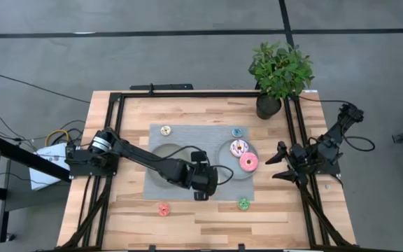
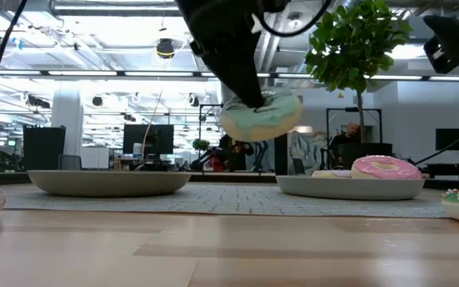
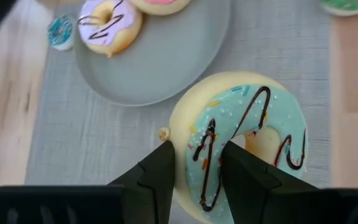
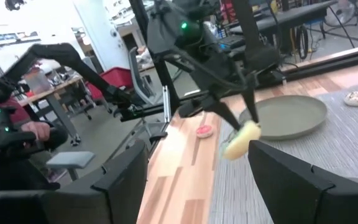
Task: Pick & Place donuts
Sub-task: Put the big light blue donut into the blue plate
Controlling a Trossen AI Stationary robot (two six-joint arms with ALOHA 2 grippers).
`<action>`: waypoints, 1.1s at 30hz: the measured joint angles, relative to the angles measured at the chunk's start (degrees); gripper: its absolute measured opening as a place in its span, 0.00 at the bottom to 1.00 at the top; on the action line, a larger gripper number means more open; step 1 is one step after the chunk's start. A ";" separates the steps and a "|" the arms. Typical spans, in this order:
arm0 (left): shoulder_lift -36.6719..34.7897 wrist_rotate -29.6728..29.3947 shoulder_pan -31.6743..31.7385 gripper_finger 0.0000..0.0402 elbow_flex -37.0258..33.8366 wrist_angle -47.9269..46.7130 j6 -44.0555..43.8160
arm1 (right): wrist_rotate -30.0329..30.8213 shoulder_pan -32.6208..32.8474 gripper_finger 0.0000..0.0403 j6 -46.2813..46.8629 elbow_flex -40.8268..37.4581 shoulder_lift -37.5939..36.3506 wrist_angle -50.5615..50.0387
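Observation:
My left gripper (image 1: 201, 189) is shut on the mint-green donut (image 3: 241, 143) with chocolate lines, above the grey mat (image 1: 201, 183) between the two grey plates. The low view shows this donut (image 2: 261, 114) in the air. The right plate (image 1: 228, 168) carries the white-lilac donut (image 1: 238, 147) and the pink donut (image 1: 248, 163). Small donuts lie around: tan (image 1: 165, 130) and blue (image 1: 237, 131) on the mat, red (image 1: 164, 208) and green (image 1: 243, 204) on the wood. My right gripper (image 1: 280, 162) stands open at the table's right edge, holding nothing. My left gripper pinches one side of the donut's ring (image 3: 197, 155) between its two fingers. One finger (image 3: 160, 171) is on the outer rim, the other (image 3: 241, 171) in the hole. The fingers slant down from the table's left. The donut hangs tilted, clear of the mat.
The left plate (image 1: 161, 162) lies partly under my left arm. A potted plant (image 1: 278, 73) stands at the far right corner. A black frame (image 1: 187, 94) runs round the tabletop. Bare wood lies along the near edge.

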 joint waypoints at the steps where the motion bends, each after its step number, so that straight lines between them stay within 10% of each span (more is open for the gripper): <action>1: 0.00 -0.02 0.38 0.28 -0.01 -0.33 0.06 | 0.02 0.00 0.66 0.07 -0.01 0.61 0.36; 33: -1.14 -9.04 2.27 0.28 -0.13 -5.77 7.33 | 4.66 -4.89 0.66 4.07 -0.01 54.10 51.05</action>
